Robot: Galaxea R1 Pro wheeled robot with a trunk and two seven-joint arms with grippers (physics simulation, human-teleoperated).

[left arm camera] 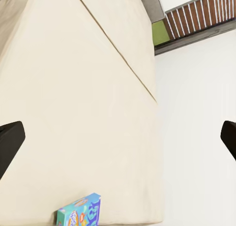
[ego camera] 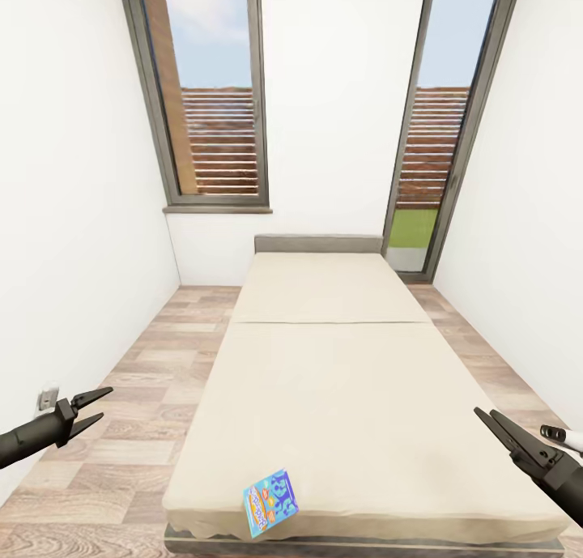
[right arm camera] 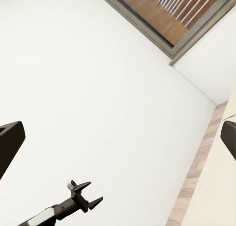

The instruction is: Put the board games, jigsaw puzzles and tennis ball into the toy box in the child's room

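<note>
At the foot of the bed point(ego camera: 324, 396) lies one game box point(ego camera: 271, 502), light blue, flat on the sheet close to the near edge. From the head view the left gripper point(ego camera: 95, 406) hangs open over the floor point(ego camera: 129, 428) on one side of the bed, with nothing in it. The right gripper point(ego camera: 495, 427) hangs on the other side, low by the bed's corner; its fingers stand wide apart, open. Two tall windows point(ego camera: 214, 96) stand in the far wall, with bare white walls on both sides.

In the left wrist view the game box point(left arm camera: 79, 211) sits at the rim of the bed point(left arm camera: 73, 113), and the black finger tips stand wide apart at both sides of the picture.

In the right wrist view I see a white wall point(right arm camera: 98, 98), a window point(right arm camera: 167, 14), a strip of floor point(right arm camera: 196, 177) and the left gripper point(right arm camera: 84, 195), open.

The box looks light and stiff, like card. It is thin, so I think a grip across its short edges would work best. The soft sheet may sink under a push. Nothing blocks the way to it.
</note>
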